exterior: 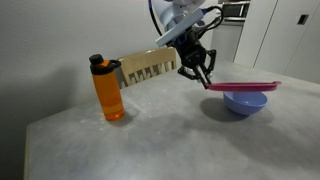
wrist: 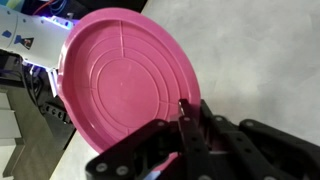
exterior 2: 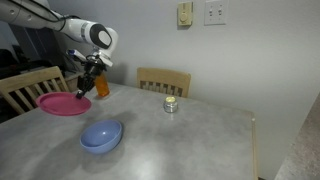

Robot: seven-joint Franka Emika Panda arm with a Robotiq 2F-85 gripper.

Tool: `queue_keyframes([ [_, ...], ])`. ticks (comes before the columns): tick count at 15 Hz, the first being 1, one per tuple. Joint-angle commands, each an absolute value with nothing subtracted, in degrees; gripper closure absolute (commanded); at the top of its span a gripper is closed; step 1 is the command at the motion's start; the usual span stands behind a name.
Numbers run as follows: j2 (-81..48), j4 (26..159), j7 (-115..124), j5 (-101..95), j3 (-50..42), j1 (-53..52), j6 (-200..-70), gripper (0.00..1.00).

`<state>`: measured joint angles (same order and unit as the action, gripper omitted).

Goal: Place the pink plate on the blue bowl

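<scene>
My gripper (exterior: 203, 78) (exterior 2: 83, 90) is shut on the rim of the pink plate (exterior: 243, 87) (exterior 2: 63, 104) and holds it roughly level in the air. The blue bowl (exterior: 244, 102) (exterior 2: 101, 136) sits upright on the grey table. In an exterior view the plate hangs just above the bowl. In the other it looks offset to the bowl's far side. In the wrist view the plate (wrist: 120, 75) fills about a third of the frame, left of centre, with the black fingers (wrist: 185, 125) clamped on its edge. The bowl is hidden there.
An orange bottle with a black cap (exterior: 108, 90) (exterior 2: 101, 85) stands on the grey table (exterior: 150, 140) (exterior 2: 190, 140). Wooden chairs (exterior: 150, 65) (exterior 2: 163, 80) stand behind it, another at the side (exterior 2: 25, 88). A small jar (exterior 2: 171, 104) is near the table's back.
</scene>
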<state>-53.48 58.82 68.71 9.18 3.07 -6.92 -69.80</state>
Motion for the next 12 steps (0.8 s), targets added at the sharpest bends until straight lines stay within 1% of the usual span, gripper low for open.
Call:
queue_keyframes([
  [1, -56.3, 51.9, 68.0, 10.3, 2.0, -7.6, -64.0, 0.97],
  [4, -55.9, 52.0, 68.3, 10.5, 1.3, -7.1, -64.6, 0.97],
  [6, -54.7, 54.5, 69.7, 10.4, 1.5, -5.8, -66.7, 0.97],
  [12, -52.4, 61.6, 69.6, 11.2, 1.2, -2.8, -76.4, 0.97],
])
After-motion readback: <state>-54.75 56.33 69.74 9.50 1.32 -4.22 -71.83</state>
